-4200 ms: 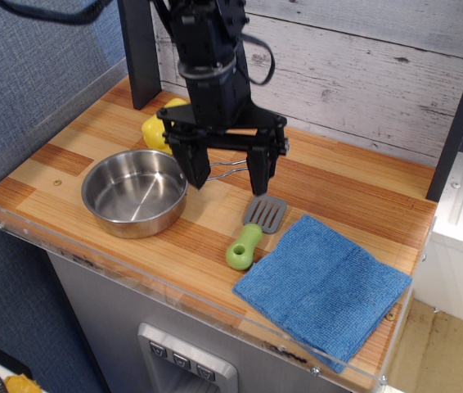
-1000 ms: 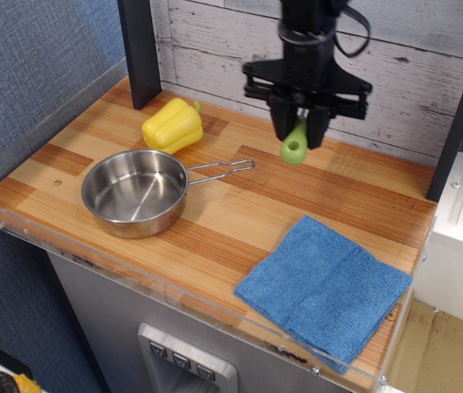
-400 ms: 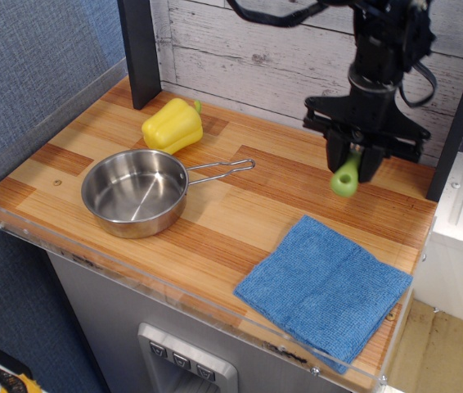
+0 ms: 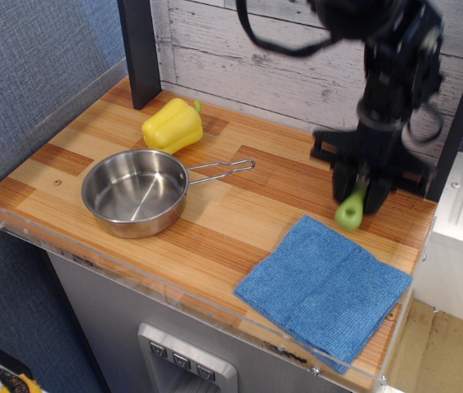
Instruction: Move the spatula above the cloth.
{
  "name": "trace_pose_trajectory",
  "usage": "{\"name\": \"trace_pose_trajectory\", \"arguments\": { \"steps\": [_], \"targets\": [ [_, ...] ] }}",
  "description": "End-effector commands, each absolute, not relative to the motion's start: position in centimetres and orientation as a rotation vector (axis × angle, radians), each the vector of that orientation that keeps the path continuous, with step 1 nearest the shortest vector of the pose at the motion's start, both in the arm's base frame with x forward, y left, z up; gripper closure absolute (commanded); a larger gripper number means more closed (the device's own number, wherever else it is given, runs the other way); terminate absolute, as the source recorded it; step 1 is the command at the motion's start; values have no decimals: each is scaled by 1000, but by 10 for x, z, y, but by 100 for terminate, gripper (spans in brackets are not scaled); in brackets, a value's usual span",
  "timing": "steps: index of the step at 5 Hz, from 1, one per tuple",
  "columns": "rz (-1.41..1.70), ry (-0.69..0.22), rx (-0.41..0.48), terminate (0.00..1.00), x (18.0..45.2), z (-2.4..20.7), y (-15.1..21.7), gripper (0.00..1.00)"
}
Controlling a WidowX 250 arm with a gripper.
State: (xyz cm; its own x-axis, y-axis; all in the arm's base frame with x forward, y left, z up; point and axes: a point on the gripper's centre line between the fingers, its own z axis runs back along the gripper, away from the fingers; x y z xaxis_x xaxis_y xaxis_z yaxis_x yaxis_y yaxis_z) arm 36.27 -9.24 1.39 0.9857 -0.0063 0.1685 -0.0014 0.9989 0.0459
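My gripper (image 4: pixel 364 190) is shut on the spatula and holds it at the back right of the wooden table. Only the lime-green handle (image 4: pixel 350 211) shows, hanging down and toward the camera below the fingers; the grey head is hidden between them. The handle's tip hangs just above the table, right behind the far edge of the blue cloth (image 4: pixel 325 285), which lies flat at the front right corner.
A steel pan (image 4: pixel 134 191) with a wire handle sits at the front left. A yellow toy pepper (image 4: pixel 172 124) lies behind it. A dark post (image 4: pixel 139 49) stands at the back left, and a clear plastic rim (image 4: pixel 174 299) runs along the table's front edge.
My gripper picked the spatula up from beside the pan, carried it to the back right, and has now lowered a little toward the cloth's far edge.
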Motion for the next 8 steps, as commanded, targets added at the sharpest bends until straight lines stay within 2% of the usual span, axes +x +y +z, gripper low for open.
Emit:
{"name": "trace_pose_trajectory", "arguments": {
  "steps": [1, 2, 3, 4, 5, 7, 8],
  "targets": [
    [82, -265, 75, 0, 353, 6, -90, 100],
    [96, -279, 60, 0, 354, 6, -90, 100],
    [94, -287, 60, 0, 354, 10, -91, 0],
    [87, -273, 38, 0, 353, 15, -92, 0],
    [94, -281, -2, 0, 351, 33, -91, 0],
    [126, -355, -73, 0, 351, 85, -84, 0],
    [143, -379, -82, 0, 349, 103, -74, 0]
  ]
}}
